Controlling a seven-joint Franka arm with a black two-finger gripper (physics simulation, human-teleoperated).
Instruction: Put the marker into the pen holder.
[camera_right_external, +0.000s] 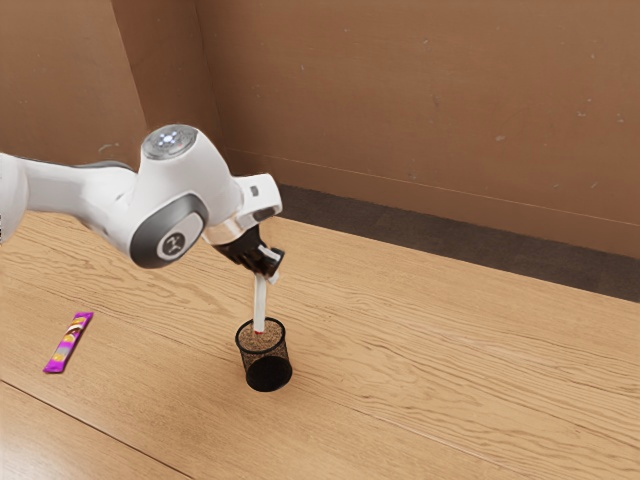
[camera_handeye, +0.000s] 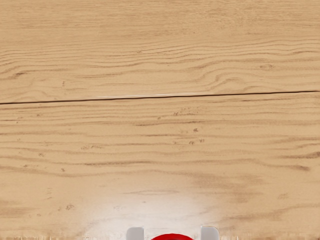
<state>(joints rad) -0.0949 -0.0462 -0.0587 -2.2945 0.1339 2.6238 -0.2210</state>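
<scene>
My gripper (camera_right_external: 268, 268) is shut on the upper end of the white marker (camera_right_external: 260, 302), which hangs nearly upright below it. The marker's red lower tip is over the mouth of the black mesh pen holder (camera_right_external: 268, 373); how far it reaches inside, I cannot tell. At the lower edge of the wrist view, the marker's rounded red part (camera_handeye: 172, 237) lies between the light grey tips of my gripper (camera_handeye: 172, 234).
A purple and yellow wrapped bar (camera_right_external: 69, 342) lies on the wooden table (camera_right_external: 450, 370), toward the exterior view's left. A brown wall (camera_right_external: 430, 110) rises beyond the table's far edge.
</scene>
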